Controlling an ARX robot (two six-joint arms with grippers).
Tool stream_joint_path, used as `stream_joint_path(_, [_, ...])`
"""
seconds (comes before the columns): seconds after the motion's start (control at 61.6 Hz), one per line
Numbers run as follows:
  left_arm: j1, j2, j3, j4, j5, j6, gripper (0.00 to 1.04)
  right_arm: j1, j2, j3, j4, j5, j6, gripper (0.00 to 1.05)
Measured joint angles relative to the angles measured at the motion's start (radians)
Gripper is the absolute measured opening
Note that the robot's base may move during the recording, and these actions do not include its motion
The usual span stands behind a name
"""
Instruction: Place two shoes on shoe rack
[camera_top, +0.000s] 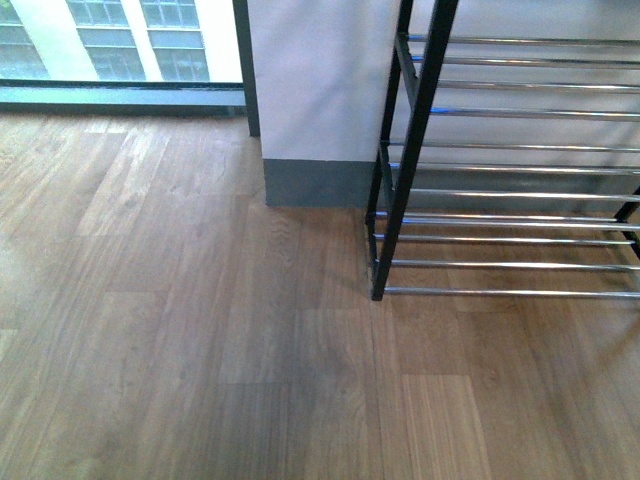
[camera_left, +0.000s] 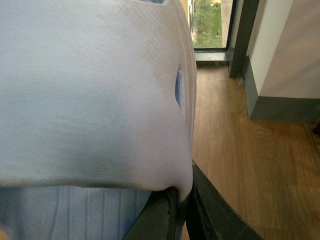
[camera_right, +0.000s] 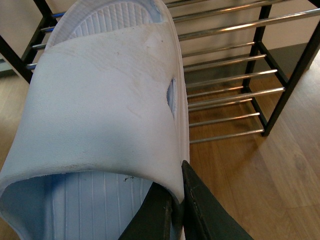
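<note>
Pinching strap edge of pale blue moulded-foam slide sandal (camera_left: 90, 100) with left gripper (camera_left: 181, 197), clamped, held aloft. Pinching matching pale blue slide (camera_right: 100, 110) likewise with right gripper (camera_right: 177, 200), facing black-framed, chrome-barred shoe rack (camera_right: 225, 75). Judged light, pliable, smooth; liable to swing from strap-edge hold.

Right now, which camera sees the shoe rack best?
The front view. The shoe rack stands there with nothing in front, several tiers of shiny bars showing, though its right part is cut off. In the right wrist view the blue sandal hides part of it. The left wrist view shows no rack, mostly a second sandal.
</note>
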Motion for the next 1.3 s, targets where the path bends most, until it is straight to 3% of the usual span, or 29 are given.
stream_joint_path(1.298, [0.000,0.001,-0.002,0.000,0.001,0.000,0.02,0.000,0.000,-0.001,0.000,0.000,0.000,0.02])
